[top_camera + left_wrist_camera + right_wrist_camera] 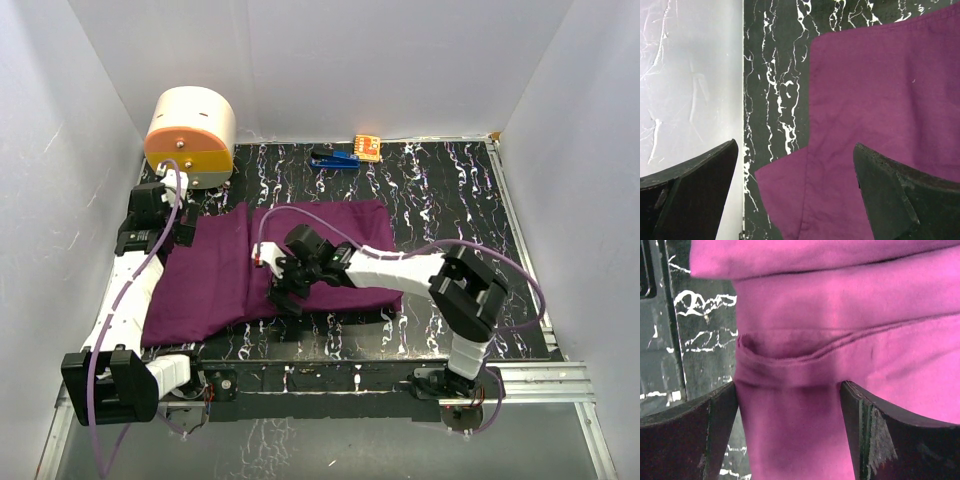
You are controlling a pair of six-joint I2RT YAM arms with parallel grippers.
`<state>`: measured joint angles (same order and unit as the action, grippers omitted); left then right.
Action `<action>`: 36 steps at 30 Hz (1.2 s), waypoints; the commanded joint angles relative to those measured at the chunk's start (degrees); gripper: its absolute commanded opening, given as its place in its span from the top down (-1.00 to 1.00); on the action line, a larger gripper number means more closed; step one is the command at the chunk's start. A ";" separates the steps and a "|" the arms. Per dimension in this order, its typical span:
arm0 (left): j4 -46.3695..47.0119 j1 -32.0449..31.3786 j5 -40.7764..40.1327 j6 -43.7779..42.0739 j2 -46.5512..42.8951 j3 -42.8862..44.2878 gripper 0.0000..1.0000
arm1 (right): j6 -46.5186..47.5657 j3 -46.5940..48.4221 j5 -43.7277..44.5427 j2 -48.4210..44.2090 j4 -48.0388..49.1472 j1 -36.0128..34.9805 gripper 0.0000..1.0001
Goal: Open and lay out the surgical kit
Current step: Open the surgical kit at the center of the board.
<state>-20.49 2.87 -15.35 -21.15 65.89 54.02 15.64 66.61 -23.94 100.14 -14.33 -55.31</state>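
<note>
The surgical kit shows only as its purple cloth wrap (225,275), spread over the left-middle of the black marbled mat; no tray or instruments are in view. My left gripper (160,225) hangs open above the wrap's left edge. In the left wrist view the gripper (795,145) has nothing between its fingers, and a flat cloth corner (785,195) lies below. My right gripper (283,285) is low at the wrap's front middle. In the right wrist view the gripper (787,390) stands open, its fingers straddling a folded band of cloth (790,440).
A cream-and-orange round-topped chest of drawers stands at the back left, close to the left arm. A small blue item (335,158) and an orange one (367,147) lie at the back edge. White walls close in three sides. A metal rail (400,375) runs along the front.
</note>
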 commanded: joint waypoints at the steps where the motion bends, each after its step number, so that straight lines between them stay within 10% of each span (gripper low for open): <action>1: -0.20 0.64 3.23 2.69 -2.37 1.10 -0.97 | -1.95 6.46 0.86 3.06 3.79 -0.92 -0.56; 25: 0.65 0.70 6.02 1.80 -2.25 -1.89 -0.97 | -1.10 13.35 -3.31 3.54 -2.83 -1.90 0.71; 36: 1.55 0.69 7.23 -3.51 4.52 -2.12 -0.97 | -1.24 16.14 -2.83 -10.46 -8.99 9.00 0.89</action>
<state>-19.90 3.27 -9.37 -22.15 69.01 52.42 14.04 79.50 -26.59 99.00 -22.85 -51.24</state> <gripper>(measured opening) 0.983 0.084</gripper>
